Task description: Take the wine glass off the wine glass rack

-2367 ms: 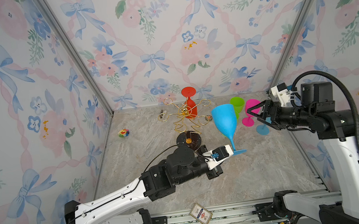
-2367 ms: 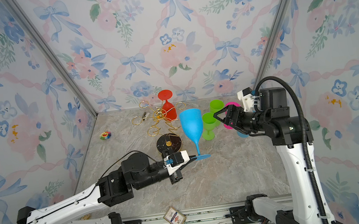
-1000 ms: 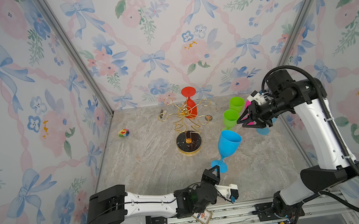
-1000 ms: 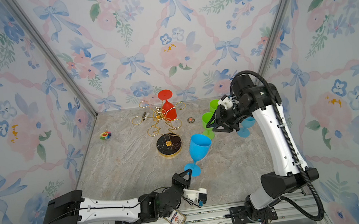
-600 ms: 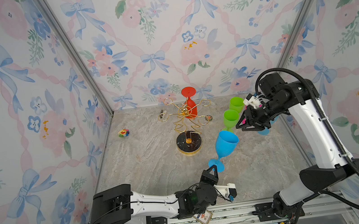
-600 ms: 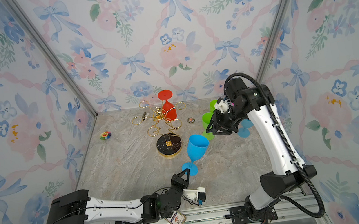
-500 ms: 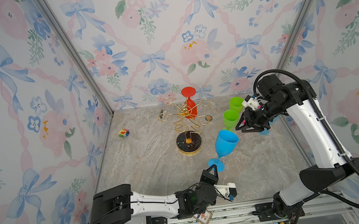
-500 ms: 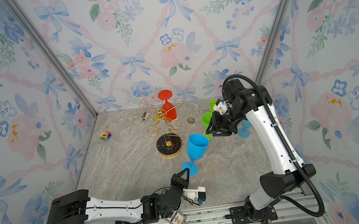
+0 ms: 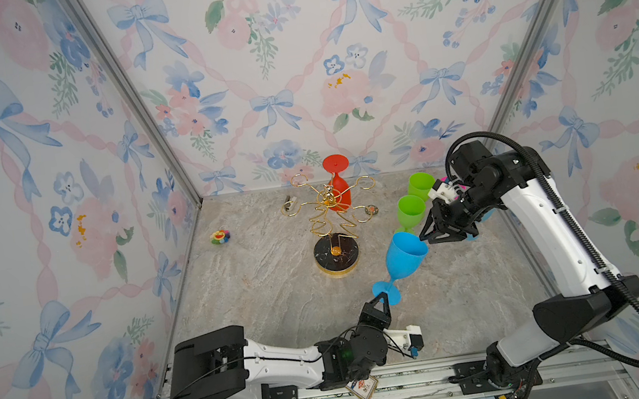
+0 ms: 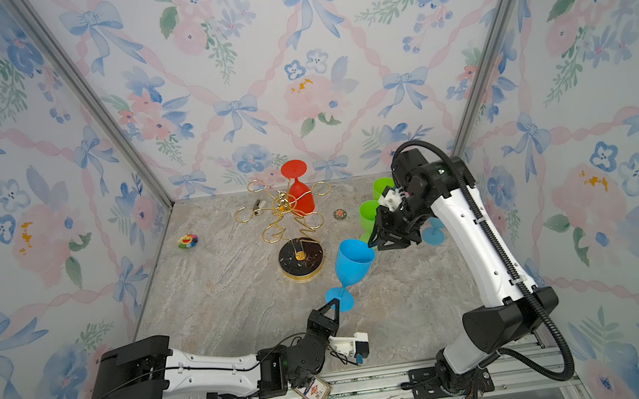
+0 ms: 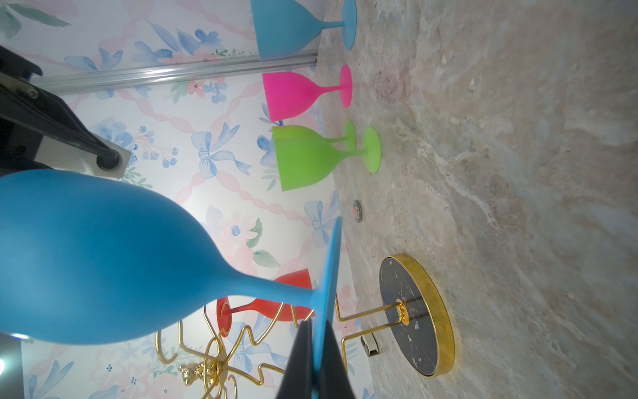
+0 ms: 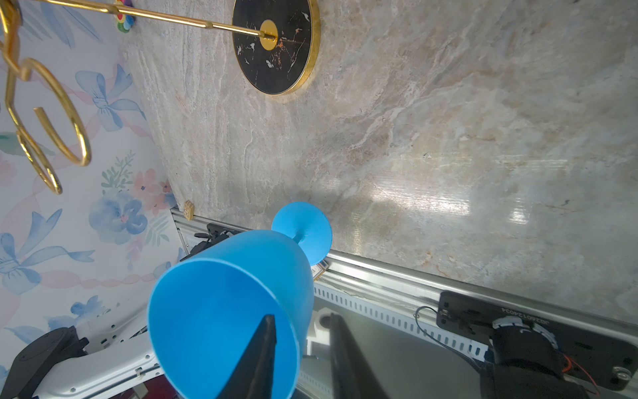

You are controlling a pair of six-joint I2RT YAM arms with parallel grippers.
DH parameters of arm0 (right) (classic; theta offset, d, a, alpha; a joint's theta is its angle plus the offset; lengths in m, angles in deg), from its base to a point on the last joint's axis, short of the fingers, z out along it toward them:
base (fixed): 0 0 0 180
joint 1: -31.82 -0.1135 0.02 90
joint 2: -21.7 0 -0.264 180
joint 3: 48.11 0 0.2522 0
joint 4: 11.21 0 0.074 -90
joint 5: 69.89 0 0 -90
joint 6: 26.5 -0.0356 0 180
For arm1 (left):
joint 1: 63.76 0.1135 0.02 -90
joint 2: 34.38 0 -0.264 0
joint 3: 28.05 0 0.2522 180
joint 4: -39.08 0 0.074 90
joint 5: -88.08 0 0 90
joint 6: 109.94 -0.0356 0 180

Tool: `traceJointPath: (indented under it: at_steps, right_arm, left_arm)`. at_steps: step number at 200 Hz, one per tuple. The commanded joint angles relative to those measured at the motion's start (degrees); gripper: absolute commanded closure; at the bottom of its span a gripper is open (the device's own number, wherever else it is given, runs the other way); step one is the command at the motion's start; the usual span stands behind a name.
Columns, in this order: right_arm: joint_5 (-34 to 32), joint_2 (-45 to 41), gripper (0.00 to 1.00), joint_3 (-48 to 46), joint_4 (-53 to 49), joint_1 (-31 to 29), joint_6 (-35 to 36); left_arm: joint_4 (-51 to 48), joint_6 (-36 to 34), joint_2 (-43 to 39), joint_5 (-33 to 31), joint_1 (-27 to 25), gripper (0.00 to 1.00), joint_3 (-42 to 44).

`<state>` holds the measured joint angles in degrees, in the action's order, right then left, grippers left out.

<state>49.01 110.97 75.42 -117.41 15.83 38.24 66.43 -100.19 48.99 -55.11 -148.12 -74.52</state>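
The blue wine glass [image 9: 403,256] [image 10: 353,263] hangs tilted in the air, off the rack, bowl up and to the right. My left gripper [image 9: 381,296] [image 10: 333,302] is shut on the edge of its foot; the left wrist view shows both black fingers pinching the foot [image 11: 319,331]. My right gripper [image 9: 423,237] [image 12: 302,317] straddles the bowl's rim, one finger inside, the other outside with a gap. The gold wine glass rack [image 9: 329,207] stands on its black base [image 9: 336,253], and a red glass [image 9: 339,198] hangs upside down from it.
Two green glasses [image 9: 410,209] [image 9: 420,185] stand just behind my right gripper. A pink glass [image 11: 293,93] and another blue glass [image 11: 286,27] stand near the right wall. A small toy [image 9: 220,236], a clip [image 9: 289,202] and a badge [image 9: 372,210] lie at the back.
My right gripper has moved left and down to the blue glass's rim, one finger entering the bowl, jaws narrowing. The left arm still holds the foot, and has lowered the glass.
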Motion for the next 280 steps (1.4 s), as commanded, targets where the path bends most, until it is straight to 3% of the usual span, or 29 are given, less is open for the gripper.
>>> traceJointPath:
  at_steps: [1, 58, 193, 225, 250, 280]
  right_arm:
    - [1.6, -0.4, 0.72, -1.4, -8.9, -0.9, -0.1]
    - [3.3, -1.4, 0.73, -4.9, -7.0, -1.9, -1.0]
    - [3.4, -1.3, 0.96, -6.2, -10.9, -2.0, 1.4]
    - [3.8, -1.5, 0.98, -7.3, -10.9, -1.9, 1.4]
    - [3.7, -1.7, 1.00, -7.6, -10.9, -1.7, 1.6]
    - [3.3, -1.9, 1.00, -7.9, -10.8, -0.9, 1.9]
  left_arm:
    - [3.5, -1.0, 0.6, -1.1, 0.2, 1.00, 0.4]
    - [5.5, -2.1, 1.9, -1.5, 0.5, 1.00, 0.6]
    - [11.2, -6.8, 2.9, -1.3, 1.3, 1.00, 3.2]
    - [11.2, -7.4, 2.0, -1.7, 1.3, 0.94, 4.2]
    - [11.1, -7.4, 1.0, -1.3, 1.3, 0.83, 5.2]
    - [11.1, -7.4, 1.1, -1.3, 1.3, 0.79, 5.3]
